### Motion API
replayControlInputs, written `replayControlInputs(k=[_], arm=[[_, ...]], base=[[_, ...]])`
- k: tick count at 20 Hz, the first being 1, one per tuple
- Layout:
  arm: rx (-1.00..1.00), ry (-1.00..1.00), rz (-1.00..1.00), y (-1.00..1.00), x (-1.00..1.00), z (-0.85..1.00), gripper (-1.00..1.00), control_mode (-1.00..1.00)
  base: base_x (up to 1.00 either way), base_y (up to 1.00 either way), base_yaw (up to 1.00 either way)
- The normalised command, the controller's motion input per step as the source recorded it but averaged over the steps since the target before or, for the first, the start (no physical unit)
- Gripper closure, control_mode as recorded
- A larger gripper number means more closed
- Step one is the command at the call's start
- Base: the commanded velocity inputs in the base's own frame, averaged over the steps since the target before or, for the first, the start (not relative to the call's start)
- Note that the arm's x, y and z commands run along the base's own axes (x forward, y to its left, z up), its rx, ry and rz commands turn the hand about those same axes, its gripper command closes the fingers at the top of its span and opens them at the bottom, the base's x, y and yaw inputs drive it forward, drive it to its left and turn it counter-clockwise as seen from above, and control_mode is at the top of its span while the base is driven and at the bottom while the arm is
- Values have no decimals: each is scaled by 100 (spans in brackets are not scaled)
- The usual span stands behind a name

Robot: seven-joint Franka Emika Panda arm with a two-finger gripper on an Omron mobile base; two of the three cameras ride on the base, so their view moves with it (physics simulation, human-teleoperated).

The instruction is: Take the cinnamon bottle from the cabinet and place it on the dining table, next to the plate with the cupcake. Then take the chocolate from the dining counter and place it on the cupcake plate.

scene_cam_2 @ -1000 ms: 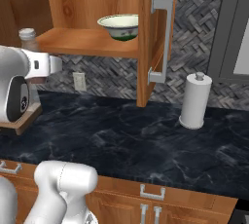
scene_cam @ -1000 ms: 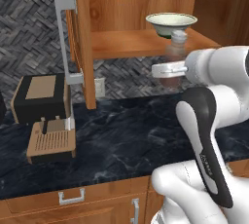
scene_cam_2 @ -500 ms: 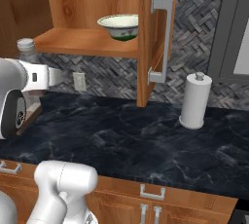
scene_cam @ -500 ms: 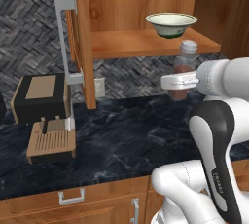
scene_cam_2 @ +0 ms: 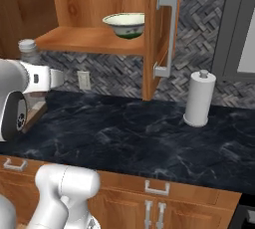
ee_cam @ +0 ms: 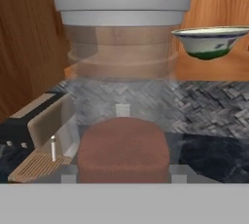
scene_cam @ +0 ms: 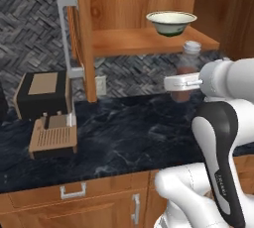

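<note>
Gripper (scene_cam: pixel 182 82): closed on the cinnamon bottle (scene_cam: pixel 187 71) at its lower body, jaws partly apart to the width of the glass; bottle carried upright.

Cinnamon bottle: clear glass, grey cap, brown powder filling the lower part. Held in the air just outside the open cabinet (scene_cam: pixel 144 9), below and in front of the shelf edge (scene_cam: pixel 149 41), above the dark marble counter (scene_cam: pixel 124 138). In the hand view, close against the camera, cap at top, powder at bottom (ee_cam: pixel 122 101).

Risk, slip: smooth glass, grip low on the body, weight of cap and neck above the pads. Likely to tilt or slide in a fast swing or a sudden stop of the base.

Risk, shelf and bowl: green-based bowl (scene_cam: pixel 171 22) sits at the shelf front, just above the cap. Any upward drift during withdrawal could knock the cap on the shelf edge or nudge the bowl off.

Risk, cabinet door (scene_cam_2: pixel 162 29): stands open to the arm's right, long handle projecting. Wide swing that way could strike it.

Risk, counter items: coffee machine (scene_cam: pixel 45 105) to the left, paper towel roll (scene_cam_2: pixel 199 98) to the right, both well apart from the bottle; hazard only on a low carry.

Remaining: dining table, plate and chocolate not yet reached; most of the task ahead.
</note>
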Motion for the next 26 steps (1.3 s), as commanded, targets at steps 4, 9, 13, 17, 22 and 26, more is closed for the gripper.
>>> replayControlInputs(k=[4,9,13,17,22,26], arm=[[0,0,0,0,0,0,100,100],[0,0,0,0,0,0,100,100],[0,0,0,0,0,0,100,100],[0,0,0,0,0,0,100,100],[0,0,0,0,0,0,100,100],[0,0,0,0,0,0,100,100]], base=[[-75,0,0],[-66,-5,27],[-38,-13,84],[-19,-4,100],[-10,0,100],[-4,0,100]])
